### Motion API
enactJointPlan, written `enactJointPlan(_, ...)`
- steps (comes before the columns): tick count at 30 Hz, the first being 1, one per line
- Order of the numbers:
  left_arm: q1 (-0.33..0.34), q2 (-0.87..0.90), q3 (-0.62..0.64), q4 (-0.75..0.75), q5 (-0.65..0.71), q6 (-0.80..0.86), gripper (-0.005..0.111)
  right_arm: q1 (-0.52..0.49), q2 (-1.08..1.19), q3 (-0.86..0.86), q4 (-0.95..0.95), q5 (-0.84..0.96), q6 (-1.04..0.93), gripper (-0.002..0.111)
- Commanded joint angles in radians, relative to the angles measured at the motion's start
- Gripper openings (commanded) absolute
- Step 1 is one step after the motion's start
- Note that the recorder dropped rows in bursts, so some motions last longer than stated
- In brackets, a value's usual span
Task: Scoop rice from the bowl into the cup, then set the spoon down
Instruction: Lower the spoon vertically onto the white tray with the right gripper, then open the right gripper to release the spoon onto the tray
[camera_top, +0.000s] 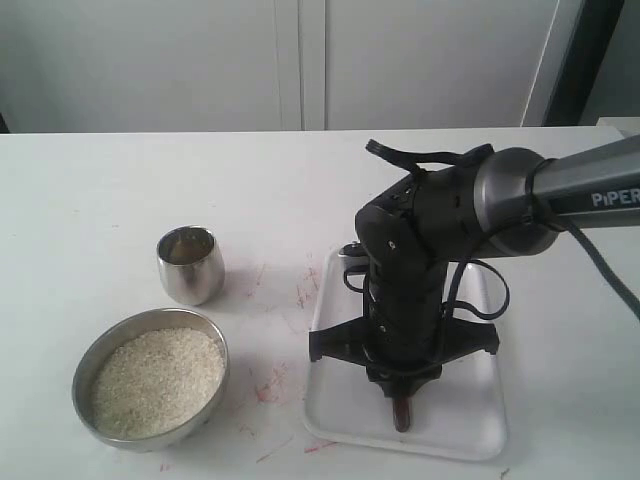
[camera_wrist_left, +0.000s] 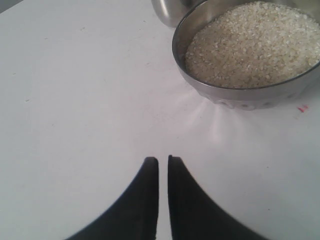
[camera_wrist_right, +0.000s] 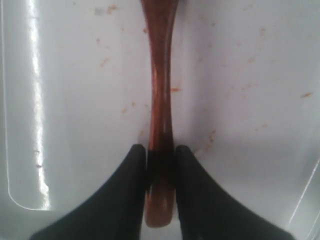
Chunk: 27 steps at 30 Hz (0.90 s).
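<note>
The spoon lies along the white tray, its reddish-brown handle end poking out below my right gripper. That gripper points straight down, and its two black fingers press the handle from both sides near its end. The spoon's oval bowl is hidden under the arm. The bowl full of rice sits at the front left, with the cup upright just behind it. My left gripper hovers slightly open and empty over bare table near the bowl.
The tray's surface carries faint reddish stains, and red marks dot the table between bowl and tray. The table's far edge meets a white wall.
</note>
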Motion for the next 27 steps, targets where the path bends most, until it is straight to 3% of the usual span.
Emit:
enactJointPlan(1,0.000,-0.003,0.009,0.001,0.035,-0.006,0.014,-0.005,-0.001,0.003,-0.010,0.001,-0.003,0.026)
enactJointPlan(15,0.000,-0.003,0.009,0.001,0.035,-0.006,0.014,-0.005,-0.005,0.003,-0.010,0.019,-0.003,0.051)
enactJointPlan(27,0.000,-0.003,0.009,0.001,0.035,-0.006,0.014,-0.005,-0.079,0.003,-0.039,0.014,0.026,0.051)
